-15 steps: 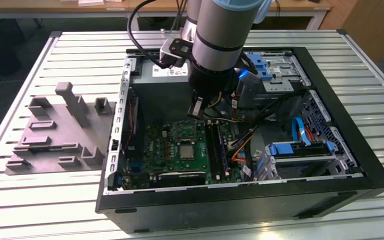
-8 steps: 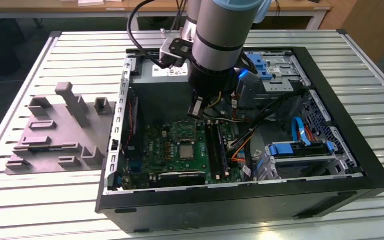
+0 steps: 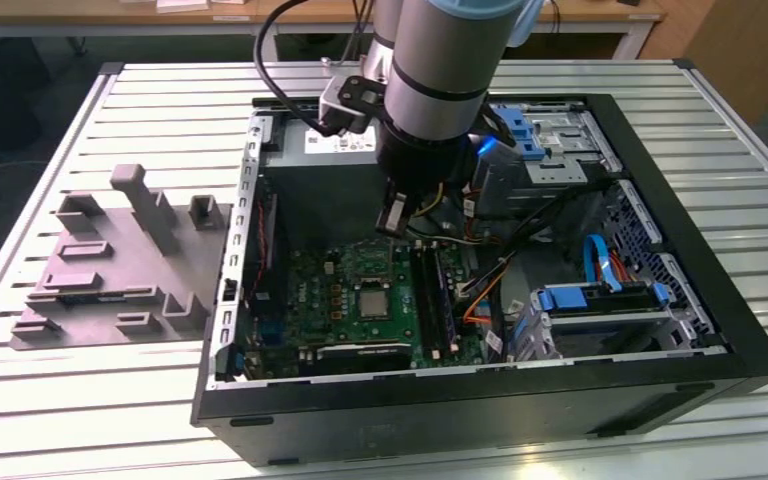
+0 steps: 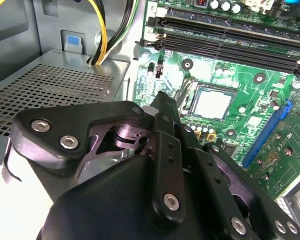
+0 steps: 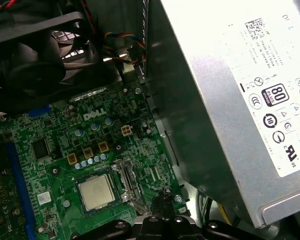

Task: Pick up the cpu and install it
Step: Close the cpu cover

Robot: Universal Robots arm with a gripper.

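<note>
While the cpu sits socketed, gripper hovers above.

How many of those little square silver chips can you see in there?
1. The cpu sits in the socket on the green motherboard, beside the claw. Others may be hidden.

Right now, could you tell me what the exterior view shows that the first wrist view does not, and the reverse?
The exterior view alone shows the grey plastic tray on the slatted table, the whole computer case and the blue drive brackets. The first wrist view alone shows the black fan and the power supply's label side. Both show the green motherboard with the cpu in its socket.
</note>
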